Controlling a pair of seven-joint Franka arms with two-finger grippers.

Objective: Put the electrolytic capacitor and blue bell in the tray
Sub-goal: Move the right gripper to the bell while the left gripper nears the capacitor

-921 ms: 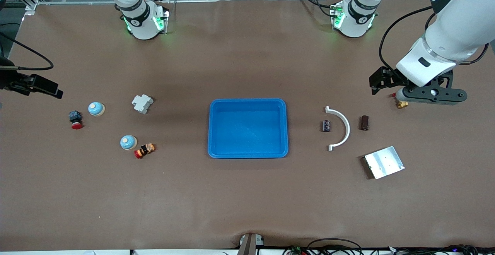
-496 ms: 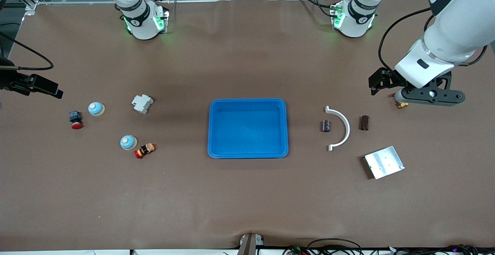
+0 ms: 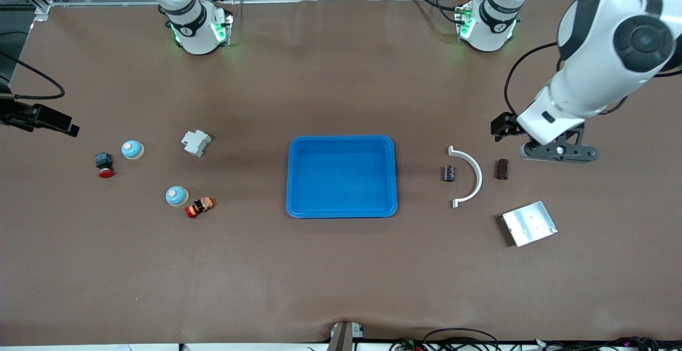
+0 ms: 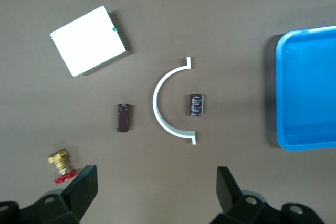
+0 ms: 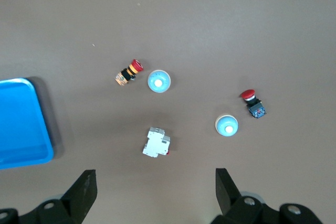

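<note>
Capacitors come first: two small cylinders lie on their sides toward the left arm's end of the tabletop, a dark one with printed markings between the tray and a white curved bracket, and a brown one just beside the bracket's outer curve. Which is the electrolytic one I judge to be the printed one, though I cannot be sure. It looks light, rigid and prone to roll, so I would pinch it across its round body at mid-length. My left gripper hangs over the table near the brown cylinder, fingers spread wide and holding nothing. Two blue bells sit toward the right arm's end; their domes look smooth and slippery, so a grip low on the base seems safer. My right gripper hovers above that cluster, fingers likewise spread and empty. Nothing is in the tray yet.
</note>
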